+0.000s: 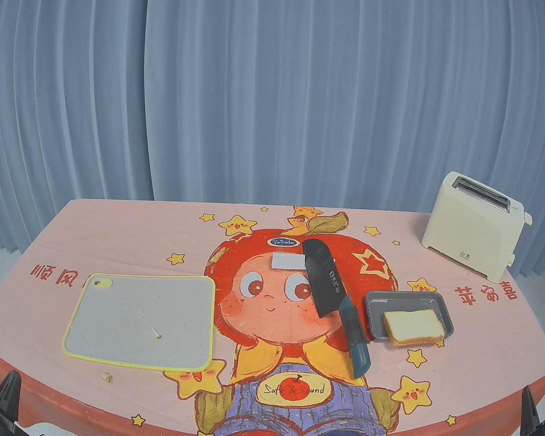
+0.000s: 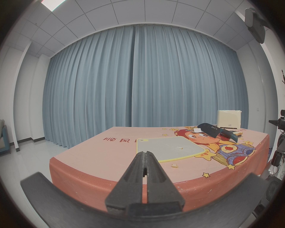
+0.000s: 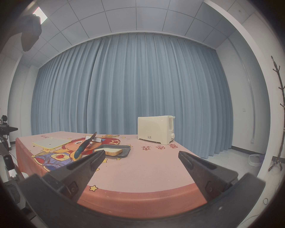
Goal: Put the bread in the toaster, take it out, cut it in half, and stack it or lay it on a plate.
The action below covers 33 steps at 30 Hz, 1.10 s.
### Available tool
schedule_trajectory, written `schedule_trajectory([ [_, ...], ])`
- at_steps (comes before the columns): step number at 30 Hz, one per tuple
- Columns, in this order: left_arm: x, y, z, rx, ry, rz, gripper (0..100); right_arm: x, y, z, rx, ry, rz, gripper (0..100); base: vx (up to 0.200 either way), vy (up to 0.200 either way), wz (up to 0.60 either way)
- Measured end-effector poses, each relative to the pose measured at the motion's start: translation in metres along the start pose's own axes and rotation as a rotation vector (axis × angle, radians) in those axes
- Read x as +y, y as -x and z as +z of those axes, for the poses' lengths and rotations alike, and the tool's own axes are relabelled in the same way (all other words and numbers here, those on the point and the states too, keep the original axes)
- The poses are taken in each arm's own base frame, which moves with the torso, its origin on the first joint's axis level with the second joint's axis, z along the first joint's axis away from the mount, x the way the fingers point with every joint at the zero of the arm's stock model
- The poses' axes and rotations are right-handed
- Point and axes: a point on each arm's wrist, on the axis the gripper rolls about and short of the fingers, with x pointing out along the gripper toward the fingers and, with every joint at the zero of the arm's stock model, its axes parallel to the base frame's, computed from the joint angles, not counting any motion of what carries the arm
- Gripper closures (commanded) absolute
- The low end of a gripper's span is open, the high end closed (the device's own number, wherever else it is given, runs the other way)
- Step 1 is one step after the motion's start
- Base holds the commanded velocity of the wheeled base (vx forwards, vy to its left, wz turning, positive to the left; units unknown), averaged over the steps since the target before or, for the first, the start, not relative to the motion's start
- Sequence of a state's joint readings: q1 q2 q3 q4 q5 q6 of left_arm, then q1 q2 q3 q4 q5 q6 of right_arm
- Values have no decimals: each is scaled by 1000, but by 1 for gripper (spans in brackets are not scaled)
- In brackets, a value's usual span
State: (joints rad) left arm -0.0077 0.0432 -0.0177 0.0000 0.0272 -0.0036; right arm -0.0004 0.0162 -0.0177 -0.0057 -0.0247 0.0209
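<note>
Grey tray (image 1: 396,299), lower right, holds the bread (image 1: 414,326) — left gripper (image 2: 145,154) pinched closed, right gripper (image 3: 141,152) spread wide, both empty.

The tabletop's far right corner is taken by the toaster (image 1: 474,225), its slots left uncovered from above. Toward the right front edge, the tray (image 1: 402,300) is flanked closely by the knife (image 1: 335,299), which is propped aslant at the centre. The left front is covered by the flat cutting board (image 1: 141,319). A band of bare cloth is left between board and knife.
</note>
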Motion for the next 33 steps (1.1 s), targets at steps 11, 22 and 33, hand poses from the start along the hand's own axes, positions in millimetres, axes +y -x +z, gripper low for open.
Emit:
schedule_trajectory([
  [11, 0, 0, 0, 0, 1, -1, 100, 0, 0, 0, -1, -5, 0, 0, 0, 0, 0],
  [22, 0, 0, 0, -1, 0, 0, 100, 0, 0, 0, 1, 5, 17, 0, 0, 0, 0],
  [33, 0, 0, 0, -1, 0, 0, 100, 0, 0, 0, 1, 4, 11, 0, 0, 0, 0],
])
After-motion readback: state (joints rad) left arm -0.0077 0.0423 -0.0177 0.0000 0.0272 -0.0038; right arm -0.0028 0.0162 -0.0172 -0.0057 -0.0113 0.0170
